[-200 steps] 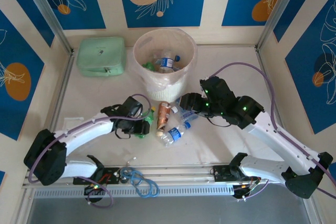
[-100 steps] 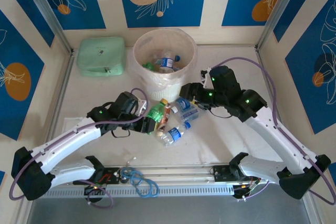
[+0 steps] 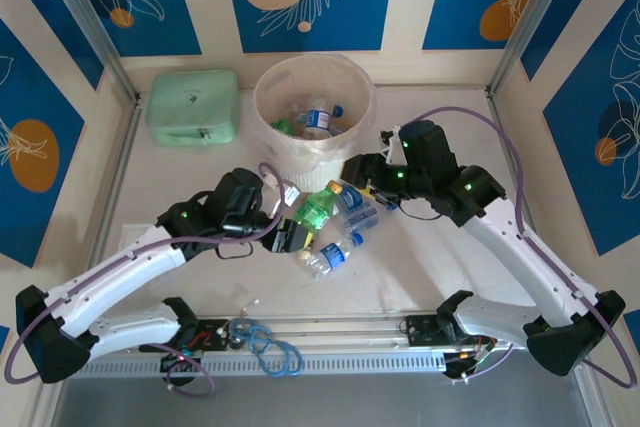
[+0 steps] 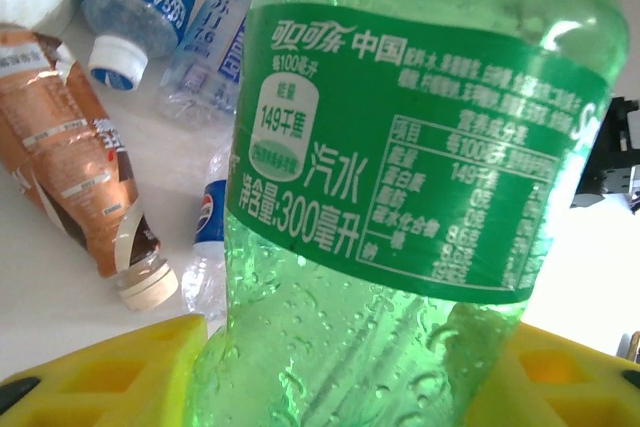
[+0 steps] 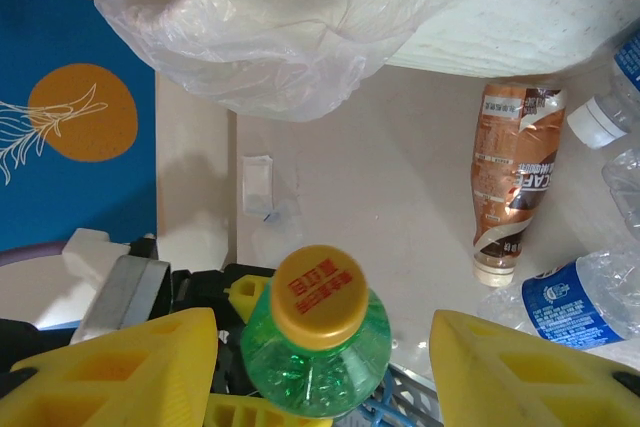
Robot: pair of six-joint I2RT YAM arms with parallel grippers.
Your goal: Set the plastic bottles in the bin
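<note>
Left end effector is clamped low on the green bottle, held up just near of the bin. Judge it light, thin-walled and slick, so grip its waist gently. Your left arm stretches from near left toward centre. Right end effector has jaws apart and is empty.

A: Left arm?
B: Reaches in toward centre. Left claw clamped on a green bottle.
A: Right arm?
B: Elbow bent, angled inward. Right claw fingers spread wide, pointing toward the left claw.
</note>
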